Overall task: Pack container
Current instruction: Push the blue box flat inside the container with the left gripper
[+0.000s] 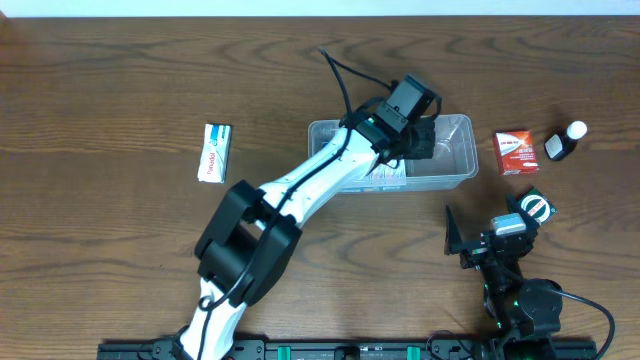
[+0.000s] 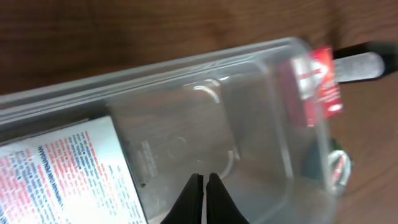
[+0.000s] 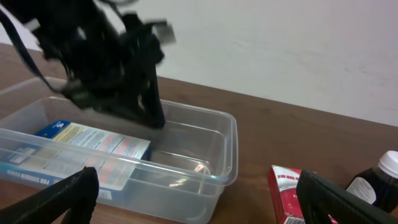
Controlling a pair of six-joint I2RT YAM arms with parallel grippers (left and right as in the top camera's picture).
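Your left fingers [image 2: 204,188] are pressed together, holding nothing, just above the bare half of the container [image 1: 458,158]. The printed box [image 2: 62,168] lies inside, beside them. Lift straight up, I think, so you do not catch the rim. The arm is stretched far forward, wrist bent down. Your right fingers [image 1: 492,222] are spread wide, well apart from the container.

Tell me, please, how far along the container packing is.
Done: one flat blue-and-white printed box lies in the clear plastic tub. In hand: nothing; the left pincer hangs shut and empty over the tub, the right pincer is open. Left: a white carton, a red carton and a dark white-capped bottle sit outside it.
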